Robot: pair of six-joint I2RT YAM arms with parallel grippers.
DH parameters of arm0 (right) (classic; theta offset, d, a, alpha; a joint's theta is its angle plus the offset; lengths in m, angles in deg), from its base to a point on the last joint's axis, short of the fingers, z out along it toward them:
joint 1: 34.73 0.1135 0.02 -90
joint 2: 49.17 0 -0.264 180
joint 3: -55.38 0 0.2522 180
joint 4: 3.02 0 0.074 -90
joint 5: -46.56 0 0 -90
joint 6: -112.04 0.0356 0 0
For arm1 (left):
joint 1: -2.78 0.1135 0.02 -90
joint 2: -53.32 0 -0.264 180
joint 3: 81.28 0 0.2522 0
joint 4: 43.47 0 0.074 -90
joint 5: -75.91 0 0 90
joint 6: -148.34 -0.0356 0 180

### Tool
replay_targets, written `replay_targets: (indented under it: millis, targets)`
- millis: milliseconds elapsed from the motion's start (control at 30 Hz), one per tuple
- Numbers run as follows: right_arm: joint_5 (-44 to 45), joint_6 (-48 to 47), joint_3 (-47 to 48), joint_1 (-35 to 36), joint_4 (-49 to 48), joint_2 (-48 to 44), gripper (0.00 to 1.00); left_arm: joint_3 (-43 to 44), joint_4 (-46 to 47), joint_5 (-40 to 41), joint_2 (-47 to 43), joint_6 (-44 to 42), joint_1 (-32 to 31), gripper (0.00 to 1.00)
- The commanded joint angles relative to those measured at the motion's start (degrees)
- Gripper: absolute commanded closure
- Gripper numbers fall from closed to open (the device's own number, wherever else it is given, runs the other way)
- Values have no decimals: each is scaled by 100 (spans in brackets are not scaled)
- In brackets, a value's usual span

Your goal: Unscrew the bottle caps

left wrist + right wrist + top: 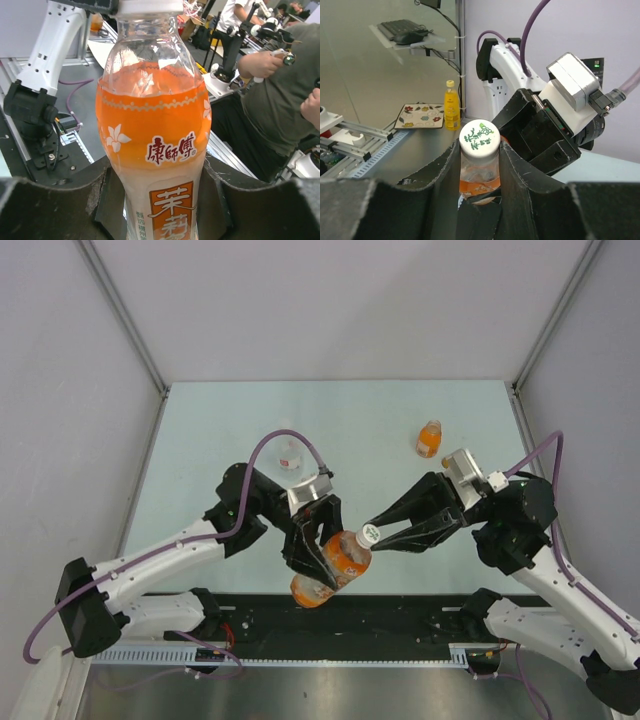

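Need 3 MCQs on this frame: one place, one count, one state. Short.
1. Right tool grips? A nothing; B the white printed screw cap of the tall orange-drink plastic bottle; C a cable.
2. Bottles in top view? A two; B four; C three.
3. Short squat orange plastic bottle is? A on the table beyond the right arm; B on the black base strip; C outside the walls.
Key: 1B, it is closed on the cap; 2C, one held, two on the table; 3A, apart from both arms.
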Motion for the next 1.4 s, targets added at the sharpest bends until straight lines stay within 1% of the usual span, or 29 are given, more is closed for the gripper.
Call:
replay_targets:
  millis: [0, 67, 133, 167, 200, 233, 267, 300, 333, 367, 400, 433, 467, 567, 600, 633, 667, 700, 767, 800, 900, 933, 1000, 1033, 1100, 1133, 1233, 1367]
  targets:
    - [-1134, 132, -123, 46, 561, 175, 100, 338, 1033, 196, -128, -1, 17, 100]
    - [-1108, 123, -123, 28, 605, 166, 100, 399, 560, 249, -145, -212, 26, 100]
    - [-881, 131, -114, -59, 736, 123, 99, 548, 16, 415, -232, -782, 35, 100]
    - [-740, 166, -114, -208, 824, 88, 85, 610, -674, 520, -268, -1341, 35, 100]
    - [-591, 166, -97, -287, 920, 0, 73, 697, -1125, 660, -294, -1678, 35, 100]
    - [-328, 140, -88, -375, 1156, -35, 66, 907, -1617, 810, -338, -2038, 43, 100]
    - [-230, 88, -62, -515, 1263, -88, 46, 987, -2439, 1212, -399, -2624, 43, 100]
    - [-107, 44, 17, -586, 1403, -141, 38, 1058, -2735, 1390, -426, -2856, 43, 100]
    - [111, -35, 61, -648, 1744, -220, 32, 1172, -3208, 1565, -453, -3050, 52, 100]
    - [209, -79, 114, -701, 1921, -264, 21, 1199, -3378, 1941, -496, -3339, 61, 100]
    - [463, -262, 167, -797, 2115, -290, 17, 1225, -3475, 2163, -532, -3455, 52, 100]
    - [613, -351, 298, -833, 2526, -343, 13, 1252, -3763, 2339, -549, -3543, 61, 100]
    - [780, -439, 351, -868, 2704, -361, 5, 1234, -3818, 2810, -602, -3640, 61, 100]
    - [1588, -510, 413, -938, 2960, -484, 3, 1138, -3845, 3524, -664, -3746, 61, 100]
    - [2147, -467, 413, -939, 3134, -519, 3, 1111, -3854, 4006, -664, -3781, 44, 100]
    - [2405, -432, 413, -939, 3180, -563, 2, 1111, -3967, 4280, -646, -3816, 43, 100]
    - [2660, -414, 405, -939, 3198, -659, 3, 1120, -4020, 4527, -637, -3852, 43, 100]
    - [3124, -344, 413, -939, 3180, -703, 3, 1120, -4073, 4982, -603, -3887, 17, 100]
    - [3557, -98, 413, -930, 3110, -826, 3, 1146, -4267, 5493, -576, -4018, -53, 100]
    - [3942, -10, 413, -930, 3084, -853, 4, 1146, -4311, 6122, -567, -4071, -158, 100]
    - [4593, 324, 413, -912, 3048, -967, 4, 1155, -4460, 7031, -550, -4238, -412, 100]
    - [4735, 403, 405, -903, 3048, -976, 4, 1155, -4504, 7530, -532, -4265, -448, 100]
    - [5051, 597, 413, -860, 2900, -1002, 4, 1164, -4565, 7929, -497, -4318, -562, 100]
    - [5149, 641, 413, -842, 2864, -985, 4, 1164, -4583, 8278, -453, -4318, -598, 100]
    - [5404, 773, 413, -763, 2855, -924, 4, 1199, -4662, 8605, -383, -4318, -712, 100]
    - [5509, 808, 405, -728, 2872, -897, 4, 1208, -4671, 8886, -322, -4483, -765, 100]
    - [5939, 948, 413, -544, 2960, -757, 5, 1190, -4663, 9492, -233, -4616, -993, 100]
    - [6554, 1107, 413, -262, 2943, -537, 8, 1155, -4601, 10038, -40, -4792, -1292, 100]
